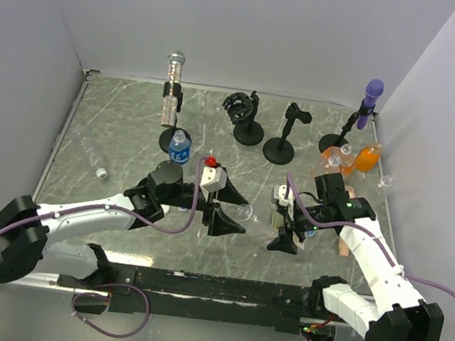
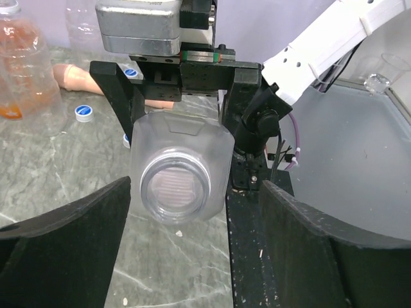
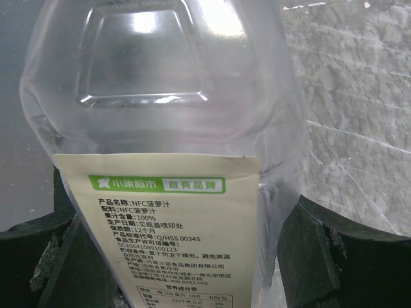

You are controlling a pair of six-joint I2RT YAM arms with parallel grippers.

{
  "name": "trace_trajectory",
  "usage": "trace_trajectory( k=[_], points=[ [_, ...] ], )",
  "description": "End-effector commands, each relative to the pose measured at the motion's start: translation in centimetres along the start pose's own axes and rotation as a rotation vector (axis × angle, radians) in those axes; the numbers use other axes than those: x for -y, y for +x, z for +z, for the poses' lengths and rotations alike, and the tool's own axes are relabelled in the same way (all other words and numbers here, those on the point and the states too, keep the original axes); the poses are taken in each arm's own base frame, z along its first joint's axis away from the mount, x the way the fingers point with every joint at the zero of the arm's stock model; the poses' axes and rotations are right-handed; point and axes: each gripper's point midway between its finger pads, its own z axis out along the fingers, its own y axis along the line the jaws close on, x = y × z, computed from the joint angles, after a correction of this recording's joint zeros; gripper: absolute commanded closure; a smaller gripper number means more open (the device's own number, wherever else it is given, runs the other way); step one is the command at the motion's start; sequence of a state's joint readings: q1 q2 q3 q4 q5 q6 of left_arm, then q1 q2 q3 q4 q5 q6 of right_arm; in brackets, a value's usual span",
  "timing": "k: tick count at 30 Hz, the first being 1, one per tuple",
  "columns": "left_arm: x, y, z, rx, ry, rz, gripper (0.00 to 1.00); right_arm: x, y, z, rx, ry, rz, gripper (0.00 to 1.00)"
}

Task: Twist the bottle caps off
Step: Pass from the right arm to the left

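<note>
From above, the right gripper (image 1: 284,226) is clamped on a clear bottle (image 1: 249,212). It holds the bottle level over the middle of the table (image 1: 133,115), neck toward the left gripper (image 1: 237,212).

At the left wrist, that pincer's jaws stand spread wide on either side of the bottle's round neck end and grip nothing. I cannot tell whether a cap sits there.

At the right wrist, black fingers (image 3: 321,256) pinch the labelled body.

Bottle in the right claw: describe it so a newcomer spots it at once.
At the middle of the table, the right claw holds a clear bottle sideways, neck toward the left claw. Unlike the orange bottle and the blue-labelled bottle, it alone is held, and wears a pale label with a green stripe.
</note>
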State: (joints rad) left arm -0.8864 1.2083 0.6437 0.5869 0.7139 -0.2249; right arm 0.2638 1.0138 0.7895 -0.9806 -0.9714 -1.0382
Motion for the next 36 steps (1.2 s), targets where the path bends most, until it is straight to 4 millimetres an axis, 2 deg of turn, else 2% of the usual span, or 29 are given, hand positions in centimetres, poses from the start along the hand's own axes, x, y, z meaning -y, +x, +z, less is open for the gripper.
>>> trace_trajectory(
  k=[1, 5, 13, 22, 24, 26, 27, 28, 32, 36],
  points=[
    [0.4, -2.2, 1.2, 0.045, 0.042, 0.047, 0.21, 0.2, -1.7, -0.2, 0.049, -0.004, -0.061, 0.85],
    [0.2, -1.7, 1.5, 0.031, 0.029, 0.028, 0.29, 0.2, -1.7, -0.2, 0.050, -0.005, -0.062, 0.85],
    [-0.3, -1.2, 2.1, -0.033, 0.012, -0.017, 0.64, 0.2, -1.7, -0.2, 0.049, -0.003, -0.060, 0.85],
    [0.0, -1.0, 1.3, -0.068, -0.012, -0.029, 0.86, 0.3, -1.7, -0.2, 0.051, -0.001, -0.057, 0.82],
    [-0.1, -1.2, 1.1, -0.065, -0.030, -0.031, 0.88, 0.4, -1.7, -0.2, 0.050, 0.004, -0.054, 0.72],
    [0.0, -1.6, 0.8, -0.061, -0.043, -0.035, 0.91, 0.4, -1.8, -0.3, 0.054, 0.009, -0.057, 0.54],
    [0.1, -1.6, 0.7, -0.062, -0.050, -0.046, 0.91, 0.5, -2.0, -0.3, 0.059, 0.016, -0.057, 0.32],
    [0.0, -1.7, 0.6, -0.064, -0.058, -0.051, 0.92, 0.5, -2.1, -0.4, 0.063, 0.025, -0.057, 0.01],
    [-0.4, -1.2, -0.5, -0.123, -0.144, -0.118, 0.97, 0.6, -3.2, -1.0, 0.103, 0.060, -0.045, 0.01],
    [-1.1, -0.6, -2.9, -0.215, -0.297, -0.207, 0.99, 0.8, -4.1, -2.4, 0.151, 0.110, -0.051, 0.01]
  ],
)
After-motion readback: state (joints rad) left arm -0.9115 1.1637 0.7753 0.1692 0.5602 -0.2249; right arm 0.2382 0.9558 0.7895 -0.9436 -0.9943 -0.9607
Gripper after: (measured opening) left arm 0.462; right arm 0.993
